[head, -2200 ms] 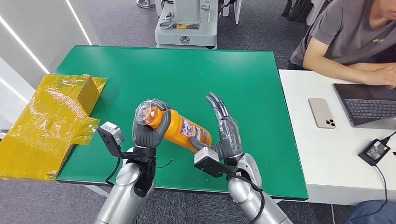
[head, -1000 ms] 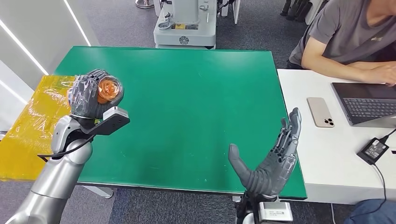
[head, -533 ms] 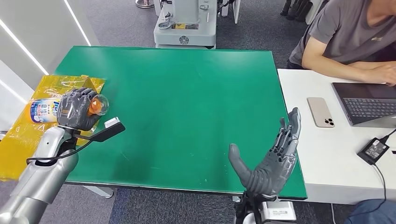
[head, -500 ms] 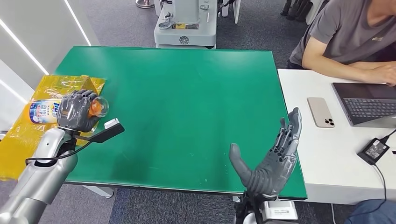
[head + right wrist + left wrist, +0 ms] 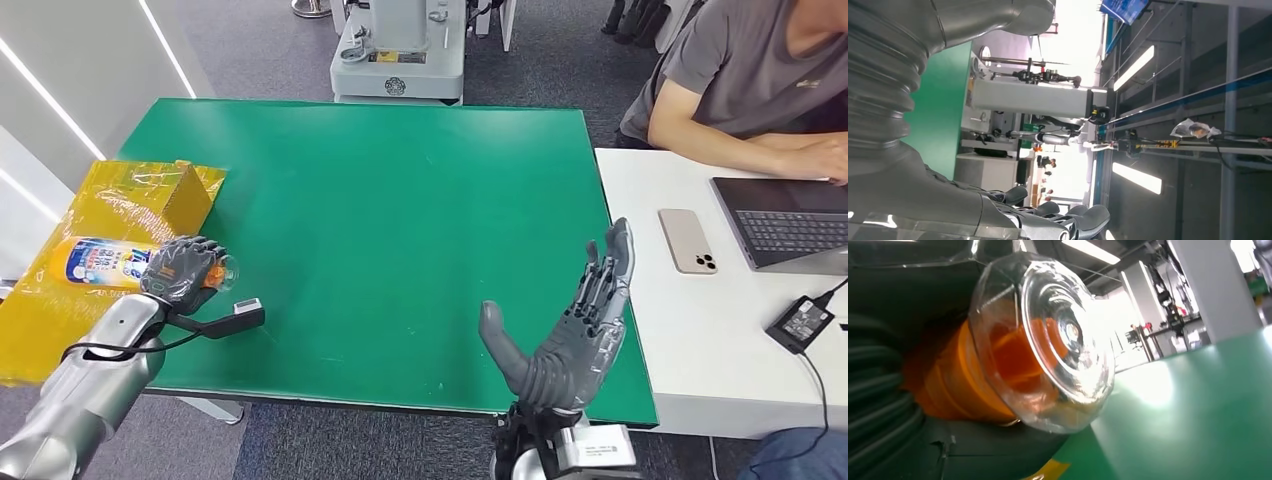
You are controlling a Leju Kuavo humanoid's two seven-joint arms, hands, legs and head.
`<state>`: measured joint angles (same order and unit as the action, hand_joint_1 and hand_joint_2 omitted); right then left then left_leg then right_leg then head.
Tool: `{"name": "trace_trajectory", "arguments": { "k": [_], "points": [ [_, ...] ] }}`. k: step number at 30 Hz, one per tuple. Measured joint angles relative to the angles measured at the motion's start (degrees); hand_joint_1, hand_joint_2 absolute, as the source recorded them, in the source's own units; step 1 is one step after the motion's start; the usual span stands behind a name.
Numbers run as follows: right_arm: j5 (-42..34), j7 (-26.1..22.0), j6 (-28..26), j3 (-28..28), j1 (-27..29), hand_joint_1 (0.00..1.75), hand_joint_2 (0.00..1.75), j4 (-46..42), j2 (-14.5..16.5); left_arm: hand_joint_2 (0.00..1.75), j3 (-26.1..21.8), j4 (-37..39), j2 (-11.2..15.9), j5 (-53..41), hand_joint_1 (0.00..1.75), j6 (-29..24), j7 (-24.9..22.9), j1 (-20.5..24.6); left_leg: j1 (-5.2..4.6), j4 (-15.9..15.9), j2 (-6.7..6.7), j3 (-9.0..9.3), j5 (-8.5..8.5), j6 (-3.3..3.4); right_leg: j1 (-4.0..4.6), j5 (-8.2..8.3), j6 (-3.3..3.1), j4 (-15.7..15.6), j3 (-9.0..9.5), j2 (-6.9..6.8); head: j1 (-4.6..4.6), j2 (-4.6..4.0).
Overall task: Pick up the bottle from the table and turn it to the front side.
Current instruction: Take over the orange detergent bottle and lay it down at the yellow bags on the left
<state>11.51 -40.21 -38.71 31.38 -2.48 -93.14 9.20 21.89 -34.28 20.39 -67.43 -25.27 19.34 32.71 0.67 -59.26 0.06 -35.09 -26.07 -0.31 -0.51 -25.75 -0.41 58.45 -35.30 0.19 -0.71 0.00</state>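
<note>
Left hand [image 5: 183, 273] with bottle [image 5: 105, 262] over left part of table [image 5: 400, 200]

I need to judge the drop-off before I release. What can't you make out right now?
- Whether the bottle touches the yellow box: head view, the left robot hand covers its cap end.
- Bottle label text: head view, too small.
- Bottle body: left wrist view, hidden behind the clear cap and fingers.
- Right robot hand wrist: cut off by the head view's bottom edge.

Bottle [image 5: 100, 262] lies over box [image 5: 120, 215] (seemingly), left part of table [image 5: 400, 200].
</note>
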Motion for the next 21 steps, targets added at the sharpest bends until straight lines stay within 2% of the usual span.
{"name": "trace_trajectory", "arguments": {
  "k": [9,15,21],
  "points": [
    [1.11,0.01,0.00,1.20,-1.95,0.00,1.75,1.41,0.24,1.75,5.07,10.50,-3.98,-7.26,1.75,2.20,0.61,7.65,0.00,-0.01,0.00,-0.01,0.00,-0.01,0.00,0.05,-0.06,0.00,-0.01,0.00,0.00,0.00],
    [2.10,0.01,0.00,1.32,-3.12,0.00,1.75,1.96,0.69,1.75,7.09,13.01,-6.19,-8.39,1.75,2.31,1.86,9.69,0.00,-0.01,0.00,-0.01,0.00,-0.01,0.00,0.05,-0.06,0.01,-0.01,0.00,0.00,0.00],
    [2.15,0.01,0.00,1.20,-3.49,0.00,1.75,2.11,0.96,1.75,8.14,14.63,-7.85,-9.13,1.75,4.95,1.66,10.60,0.00,0.00,0.00,-0.01,0.00,-0.01,0.00,0.05,-0.06,0.01,-0.01,0.00,0.00,0.00]
  ]
}}
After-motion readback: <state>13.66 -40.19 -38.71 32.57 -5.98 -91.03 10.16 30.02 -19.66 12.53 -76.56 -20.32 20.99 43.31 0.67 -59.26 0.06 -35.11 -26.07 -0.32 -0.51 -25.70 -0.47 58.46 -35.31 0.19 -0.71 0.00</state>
